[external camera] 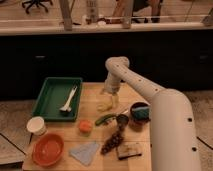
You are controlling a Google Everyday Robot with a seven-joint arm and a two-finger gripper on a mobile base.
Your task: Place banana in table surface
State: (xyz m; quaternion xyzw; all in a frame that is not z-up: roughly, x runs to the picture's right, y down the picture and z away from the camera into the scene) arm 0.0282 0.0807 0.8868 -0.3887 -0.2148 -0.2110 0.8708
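You have the table surface as the biggest thing here, a light tan wooden top with plank grain, and the robot's white arm comes up from your lower right, bends at the far edge and drops down over the middle of the wood. One green tray sits on the left side of the top and holds one white utensil. At the near left corner you see one orange bowl, and by the right edge one dark bowl. One grey-blue cloth lies flat along the near edge, with one white cup just behind the orange bowl. The gripper hangs low over the table's centre, pointing down. The one banana is directly under it, at its tip, resting on or just above the wood; you cannot tell whether the gripper grasps it or has let go. Nearer you, one dark-green vegetable and one round orange fruit lie side by side, apart from the banana.
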